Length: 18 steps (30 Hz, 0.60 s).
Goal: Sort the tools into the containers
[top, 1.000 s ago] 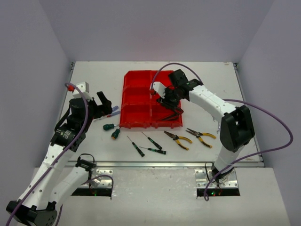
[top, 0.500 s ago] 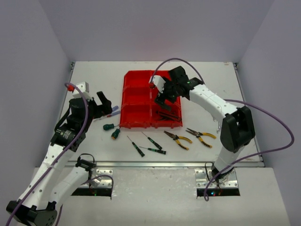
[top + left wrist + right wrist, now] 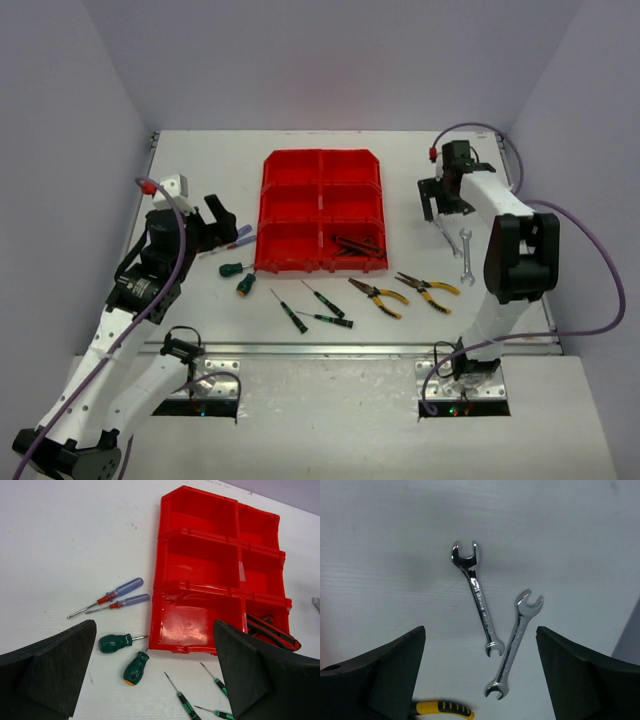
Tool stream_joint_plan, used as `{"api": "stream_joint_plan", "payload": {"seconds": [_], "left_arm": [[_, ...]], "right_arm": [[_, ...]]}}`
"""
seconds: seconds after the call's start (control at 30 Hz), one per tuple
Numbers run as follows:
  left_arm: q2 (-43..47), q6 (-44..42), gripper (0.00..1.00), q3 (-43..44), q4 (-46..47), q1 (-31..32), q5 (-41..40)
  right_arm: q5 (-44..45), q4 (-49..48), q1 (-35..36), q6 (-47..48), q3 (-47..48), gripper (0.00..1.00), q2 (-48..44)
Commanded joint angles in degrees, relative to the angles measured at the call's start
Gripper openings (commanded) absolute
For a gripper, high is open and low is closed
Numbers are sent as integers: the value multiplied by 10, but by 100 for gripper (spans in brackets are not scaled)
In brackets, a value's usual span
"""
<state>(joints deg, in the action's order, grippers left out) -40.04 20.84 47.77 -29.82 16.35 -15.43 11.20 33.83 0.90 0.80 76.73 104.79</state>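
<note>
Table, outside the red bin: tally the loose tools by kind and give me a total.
Screwdrivers: 7
Pliers: 2
Wrenches: 2
Total: 11

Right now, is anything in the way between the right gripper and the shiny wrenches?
No. The open right gripper hangs right above the wrenches, and nothing visible lies between them.

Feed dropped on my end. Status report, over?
Left gripper open, empty. Right gripper open, empty, aimed at two small silver wrenches. Red-and-black pliers in bright red plastic bin, near-right compartment. Nothing blocking the wrenches.
</note>
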Motion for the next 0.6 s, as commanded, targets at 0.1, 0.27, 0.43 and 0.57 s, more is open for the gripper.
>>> {"api": "stream_joint_plan", "payload": {"seconds": [0.1,0.27,0.43,0.57], "left_arm": [[-7,-2,100,3,13,21,-11],[-10,-2,100,2,13,26,-7],[-13,-2,100,3,13,29,-6],[-16,-2,100,3,14,29,-3]], "right_arm": [[-30,48,-40,19,9,85,52],[-94,67,-48,65,48,78,101],[-140,115,-45,77,109,61,170],[-129,92,-42,84,89,60,164]]}}
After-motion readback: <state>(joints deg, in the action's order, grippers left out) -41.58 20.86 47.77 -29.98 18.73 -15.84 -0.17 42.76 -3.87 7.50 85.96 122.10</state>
